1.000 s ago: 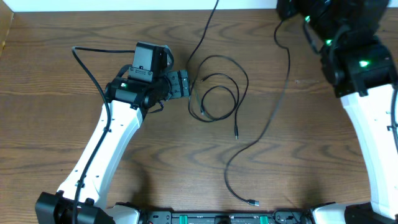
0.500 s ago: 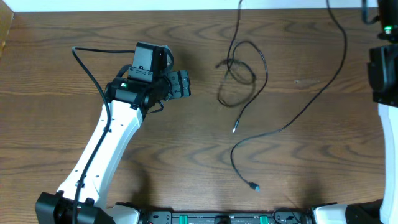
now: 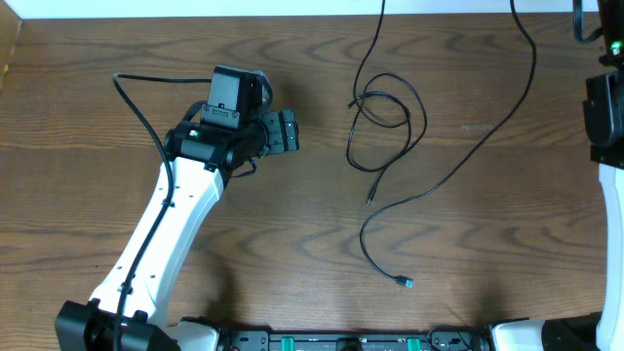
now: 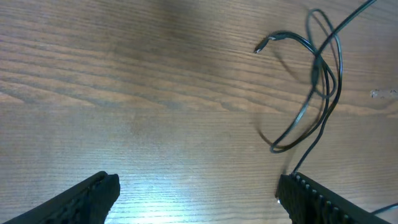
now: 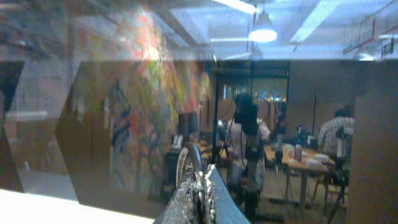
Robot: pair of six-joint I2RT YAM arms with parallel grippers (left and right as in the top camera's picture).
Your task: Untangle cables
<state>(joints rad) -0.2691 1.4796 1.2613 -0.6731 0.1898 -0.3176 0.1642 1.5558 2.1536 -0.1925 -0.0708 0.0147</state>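
table (image 3: 468, 244): wood, brown with bold dark grain; smooth with a low sheen, and a pale glare patch at 6 o'clock in the left wrist view.
cables (image 3: 409, 117): thin black jackets that look like plastic or rubber, smooth, with a faint gloss along the loops.
plug (image 3: 406, 283): small tip at 5 o'clock on the table with a bluish glint; too small to tell the material.
left arm (image 3: 171, 224): white shell of smooth, glossy plastic; black matt joints.
left gripper (image 3: 294, 132): black and matt; pads (image 4: 314, 196) finely ribbed.
right gripper (image 5: 200, 186): grey fingers with toothed, rough-looking edges, blurred.
right arm (image 3: 612, 244): white glossy shell at 3 o'clock, with black matt housing above it.
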